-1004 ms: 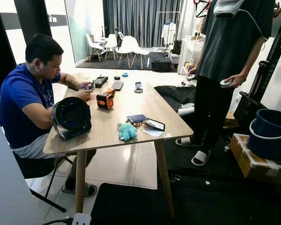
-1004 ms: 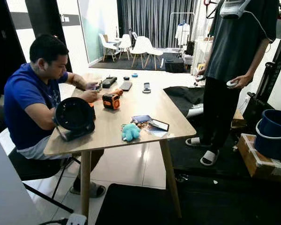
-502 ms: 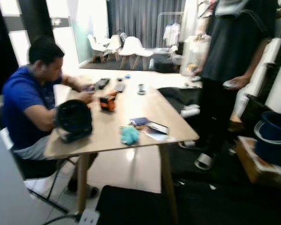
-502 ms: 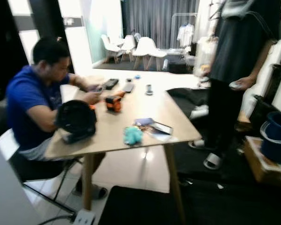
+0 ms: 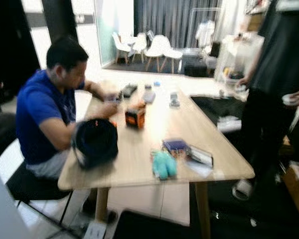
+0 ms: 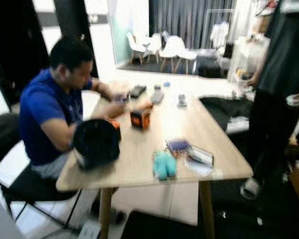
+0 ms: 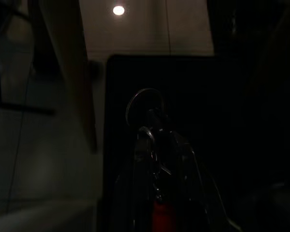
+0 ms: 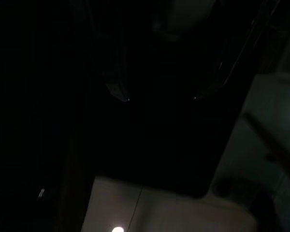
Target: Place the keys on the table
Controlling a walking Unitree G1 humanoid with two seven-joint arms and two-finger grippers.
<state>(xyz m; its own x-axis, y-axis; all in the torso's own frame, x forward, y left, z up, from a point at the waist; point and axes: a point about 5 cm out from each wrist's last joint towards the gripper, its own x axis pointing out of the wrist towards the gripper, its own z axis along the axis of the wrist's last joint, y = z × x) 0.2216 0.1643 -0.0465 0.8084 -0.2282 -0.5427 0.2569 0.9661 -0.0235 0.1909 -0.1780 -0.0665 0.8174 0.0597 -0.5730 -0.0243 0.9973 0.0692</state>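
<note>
Keys (image 7: 152, 159) lengthwise between left fingers (image 7: 135, 188)

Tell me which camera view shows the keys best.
The left wrist view: the keys hang between the left gripper's fingers, dim but recognisable. The eye views show the table, where small items are too blurred to identify as keys.

Light wood table (image 5: 217, 149), teal plush (image 5: 164, 164), seemingly orange-black box (image 5: 136, 117).

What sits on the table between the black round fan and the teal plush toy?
Nothing: in the left eye view, bare wood separates the fan from the plush toy on the table.
</note>
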